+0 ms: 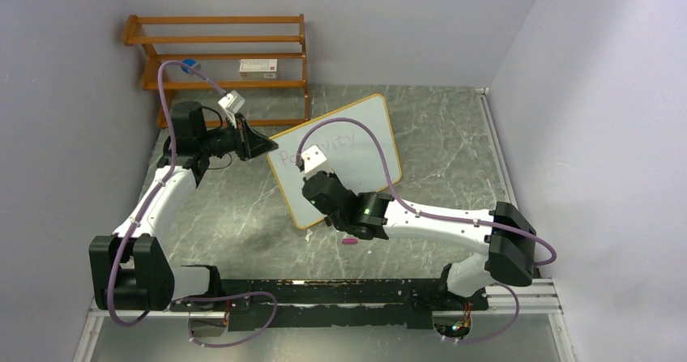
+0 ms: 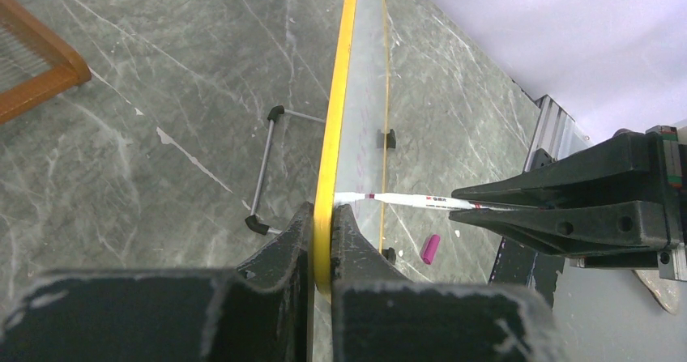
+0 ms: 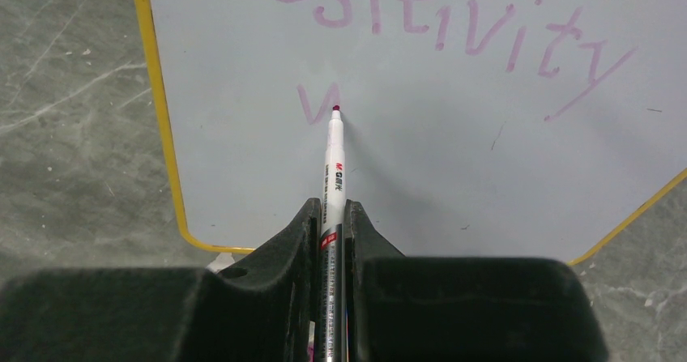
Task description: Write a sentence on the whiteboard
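Whiteboard (image 1: 366, 161) is stood on the table (image 1: 454, 135), edge clamped by the left gripper (image 2: 324, 213); one marker (image 3: 334, 147) is pinched by the right gripper (image 3: 330, 210), tip at the sentence (image 3: 443, 31): one word, one letter

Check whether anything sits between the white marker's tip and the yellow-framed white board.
Nothing visible does. The white marker, shut in the right gripper, has its tip at the yellow-framed white board beside a partial purple w. The left gripper clamps the board's edge.

Purple sentence (image 3: 441, 34) on yellow-framed white whiteboard (image 3: 454, 159), grey-marbled table (image 1: 243, 216).
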You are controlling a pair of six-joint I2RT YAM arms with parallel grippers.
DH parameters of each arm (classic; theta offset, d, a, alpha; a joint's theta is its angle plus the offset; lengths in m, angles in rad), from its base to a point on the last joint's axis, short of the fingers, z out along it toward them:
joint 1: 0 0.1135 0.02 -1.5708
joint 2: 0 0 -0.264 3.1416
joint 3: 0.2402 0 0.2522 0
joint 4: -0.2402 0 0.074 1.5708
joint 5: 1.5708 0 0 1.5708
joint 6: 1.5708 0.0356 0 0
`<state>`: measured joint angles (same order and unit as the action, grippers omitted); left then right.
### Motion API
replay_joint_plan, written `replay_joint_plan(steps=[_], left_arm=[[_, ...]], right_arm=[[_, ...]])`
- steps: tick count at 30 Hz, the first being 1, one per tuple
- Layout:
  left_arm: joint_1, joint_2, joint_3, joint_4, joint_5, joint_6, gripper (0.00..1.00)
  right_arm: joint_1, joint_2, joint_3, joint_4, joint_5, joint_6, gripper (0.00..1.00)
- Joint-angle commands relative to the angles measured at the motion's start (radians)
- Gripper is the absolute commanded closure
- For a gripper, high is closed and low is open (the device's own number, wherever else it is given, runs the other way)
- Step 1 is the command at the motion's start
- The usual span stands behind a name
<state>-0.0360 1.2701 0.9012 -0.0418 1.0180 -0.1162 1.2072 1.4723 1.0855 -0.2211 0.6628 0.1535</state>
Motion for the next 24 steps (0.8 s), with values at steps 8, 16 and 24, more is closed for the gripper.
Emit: replay_joint_plan(steps=[8, 16, 24], left_arm=[[-0.013, 0.009, 0.002, -0.029, -0.05, 0.082, 0.95], [-0.015, 0.009, 0.002, -0.03, -0.05, 0.085, 0.95], [-0.015, 0.009, 0.002, -0.031, -0.047, 0.084, 0.95]], right_arm=[[-0.01, -0.017, -0.032, -0.048, 0.006, 0.037, 1.0], [-0.012, -0.015, -0.021, -0.005, 0.033, 0.014, 1.0], [-0.024, -0.017, -0.006, 0.039, 0.053, -0.016, 1.0]])
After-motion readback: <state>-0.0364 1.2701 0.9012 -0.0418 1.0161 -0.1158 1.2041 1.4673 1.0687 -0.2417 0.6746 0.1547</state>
